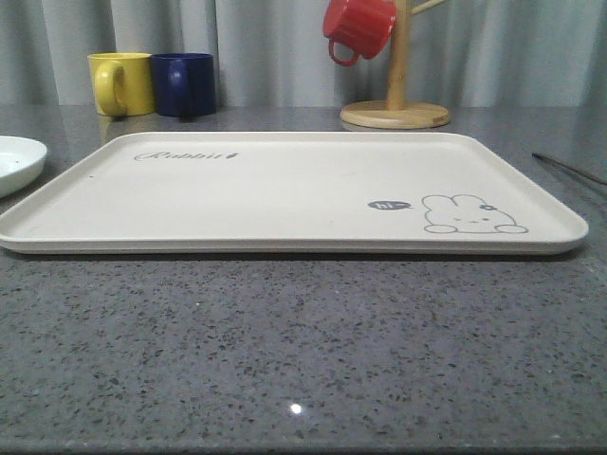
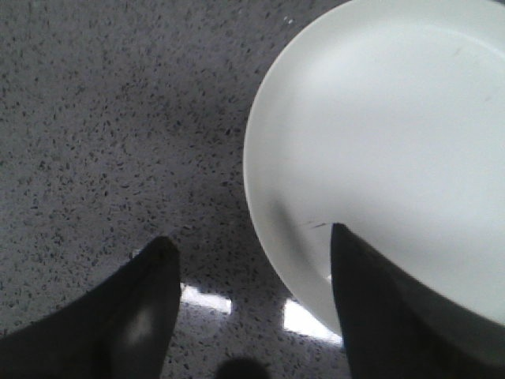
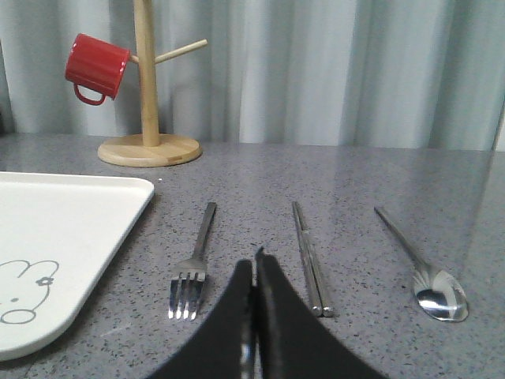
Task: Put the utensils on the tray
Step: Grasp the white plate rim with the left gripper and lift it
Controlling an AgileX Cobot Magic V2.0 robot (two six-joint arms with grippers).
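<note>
The cream rabbit tray [image 1: 285, 190] lies mid-table with nothing on it; its corner [image 3: 55, 229] also appears in the right wrist view. A white plate [image 1: 14, 161] sits left of the tray. My left gripper [image 2: 252, 245] is open above the plate's rim [image 2: 379, 142], one finger over the plate, the other over bare counter. On the counter right of the tray lie a fork [image 3: 193, 264], a pair of chopsticks [image 3: 309, 257] and a spoon [image 3: 422, 264], side by side. My right gripper [image 3: 254, 264] is shut and empty, between the fork and the chopsticks.
A yellow mug [image 1: 121, 83] and a blue mug [image 1: 185, 83] stand behind the tray at the left. A wooden mug stand [image 1: 395, 109] with a red mug [image 1: 358, 28] hanging on it stands at the back right. Grey speckled counter stretches in front of the tray.
</note>
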